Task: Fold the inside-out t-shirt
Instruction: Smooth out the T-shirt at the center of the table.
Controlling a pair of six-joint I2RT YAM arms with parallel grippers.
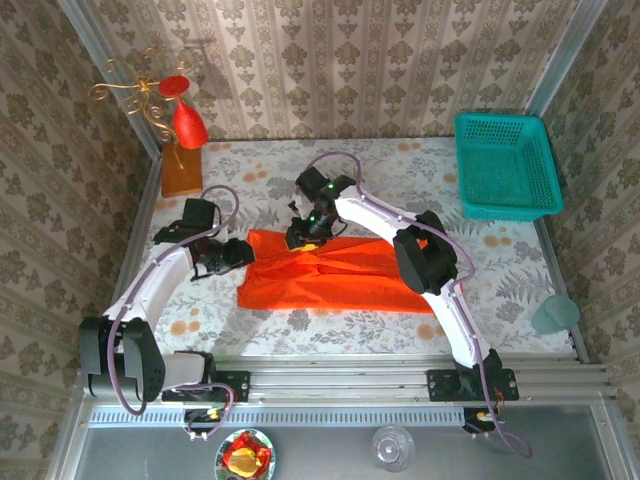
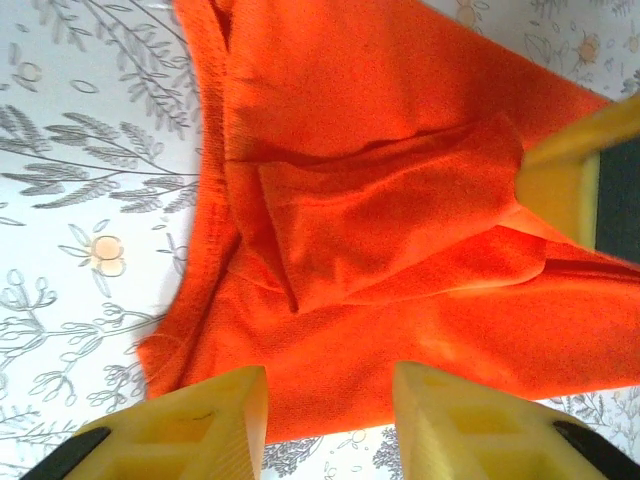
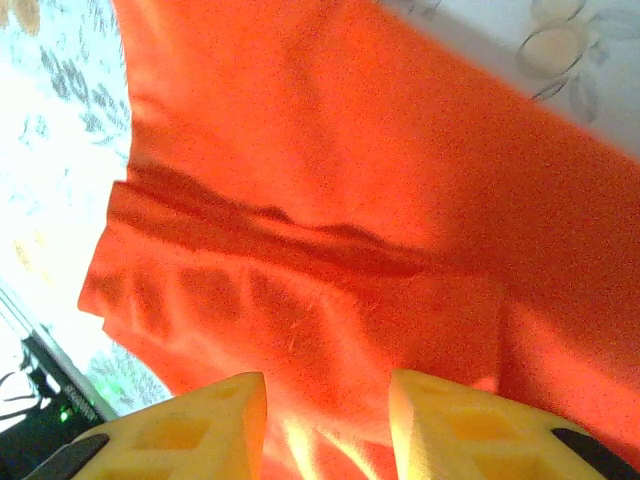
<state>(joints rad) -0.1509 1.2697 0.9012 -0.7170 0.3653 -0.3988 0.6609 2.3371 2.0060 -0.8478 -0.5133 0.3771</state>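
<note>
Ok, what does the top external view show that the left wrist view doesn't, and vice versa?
Top external: the teal basket at far right, the red cone ornament at far left, and the whole t-shirt lying as a wide band. Left wrist: the left tool, its yellow fingers apart over the shirt's edge, and a creased folded flap up close. Both: the t-shirt on the floral table cover.
</note>
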